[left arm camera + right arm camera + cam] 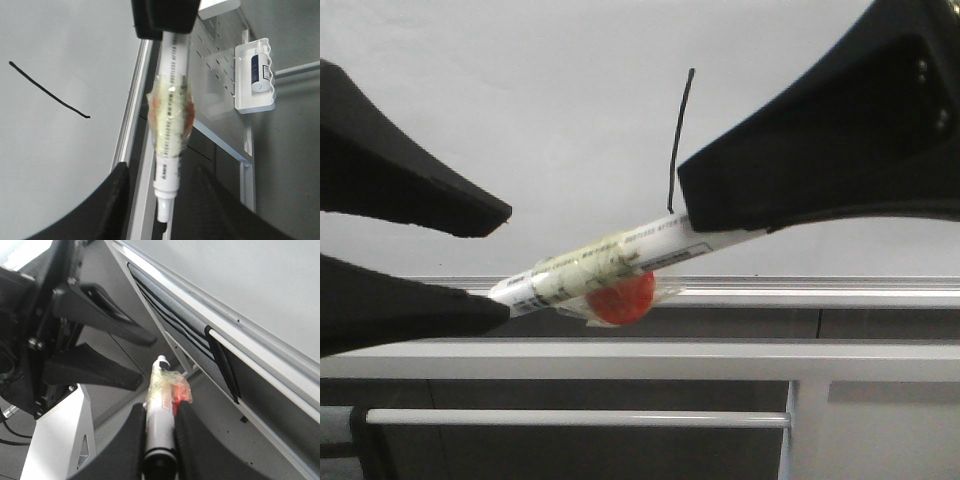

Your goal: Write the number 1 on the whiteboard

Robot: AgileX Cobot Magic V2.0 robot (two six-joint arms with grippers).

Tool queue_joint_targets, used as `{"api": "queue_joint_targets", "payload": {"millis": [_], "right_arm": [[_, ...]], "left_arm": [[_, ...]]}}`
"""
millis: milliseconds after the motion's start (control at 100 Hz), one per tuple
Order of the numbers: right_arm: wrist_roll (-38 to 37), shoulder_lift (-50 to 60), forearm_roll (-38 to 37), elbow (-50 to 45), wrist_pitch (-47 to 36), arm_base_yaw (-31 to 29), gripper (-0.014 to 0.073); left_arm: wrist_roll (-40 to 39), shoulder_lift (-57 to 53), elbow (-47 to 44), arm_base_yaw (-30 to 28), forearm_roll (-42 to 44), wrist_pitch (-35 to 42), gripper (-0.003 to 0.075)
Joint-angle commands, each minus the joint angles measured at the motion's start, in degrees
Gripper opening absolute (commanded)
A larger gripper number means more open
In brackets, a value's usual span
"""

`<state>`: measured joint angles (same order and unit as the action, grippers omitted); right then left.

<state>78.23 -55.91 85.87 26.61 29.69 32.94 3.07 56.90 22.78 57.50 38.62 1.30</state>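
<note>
Stroke of thin black number 1 [678, 140] done on glossy whiteboard [520, 120]; right gripper [160, 427] clamps white marker pen [610, 268], left gripper [505, 260] spread; next, hand-off.

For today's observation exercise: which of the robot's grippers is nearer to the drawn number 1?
Right. The right gripper, shut on the marker pen, sits just beside the lower end of the number 1; the left gripper, open, is farther away.

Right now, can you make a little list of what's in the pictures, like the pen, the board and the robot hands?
board: whiteboard, glossy, silver rail along its lower edge
drawing: number 1, thin black leaning stroke
pen: marker pen, white, taped with a red patch, off the board
right gripper: shut on the pen's rear end
left gripper: open, fingers either side of the pen's tip end
</note>
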Motion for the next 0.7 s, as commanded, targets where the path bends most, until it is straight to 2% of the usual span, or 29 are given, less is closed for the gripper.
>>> {"api": "queue_joint_targets", "payload": {"millis": [0, 690], "right_arm": [[0.17, 0.24, 1.81, 2.44, 2.30, 0.04, -0.0042], [0.17, 0.24, 1.81, 2.52, 4.27, 0.04, -0.0042]], "left_arm": [[-0.12, 0.76, 1.89, 0.36, 0.04, 2.62, 0.0270], [-0.12, 1.63, 3.63, 0.36, 0.43, 3.58, 0.0270]]}}
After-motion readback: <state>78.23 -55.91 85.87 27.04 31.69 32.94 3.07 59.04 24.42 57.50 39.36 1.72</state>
